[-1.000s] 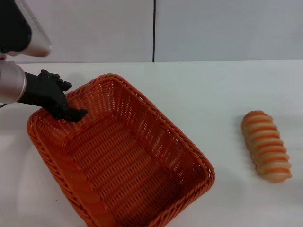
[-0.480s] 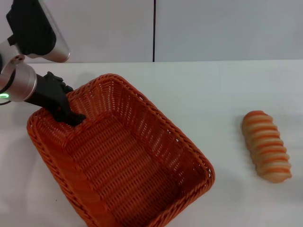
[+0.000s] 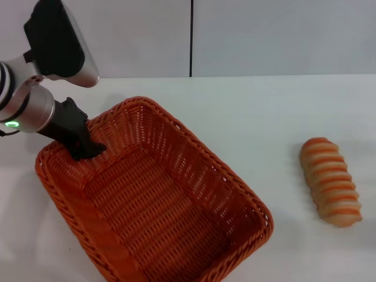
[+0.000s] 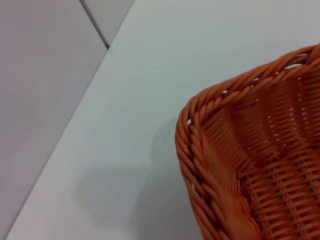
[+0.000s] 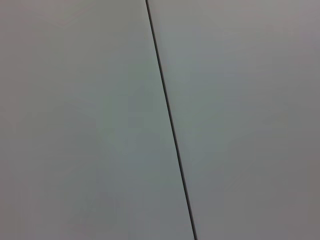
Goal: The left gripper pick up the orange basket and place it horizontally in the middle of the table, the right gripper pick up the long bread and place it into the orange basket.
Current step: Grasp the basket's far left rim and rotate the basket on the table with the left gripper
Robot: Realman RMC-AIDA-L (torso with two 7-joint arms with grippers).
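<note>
The orange basket [image 3: 197, 144] lies at an angle on the left half of the white table [image 3: 264, 106], and nothing is in it. My left gripper [image 3: 88, 150] is closing on the basket's far left rim, with one black finger reaching inside the wall. In the left wrist view a corner of the orange basket [image 4: 235, 160] and its braided rim show at the lower right; no fingers show there. The long bread [image 3: 331, 181], striped side up, lies by itself on the table at the right. The right gripper is out of view.
A grey wall with a dark vertical seam [image 3: 191, 38] stands behind the table. The right wrist view shows only that wall and its seam [image 5: 170, 120]. Bare tabletop lies between the basket and the bread.
The left arm has swung and turned at the wrist. The basket has shifted slightly toward the front right with the gripper on its rim. The bread has not moved.
</note>
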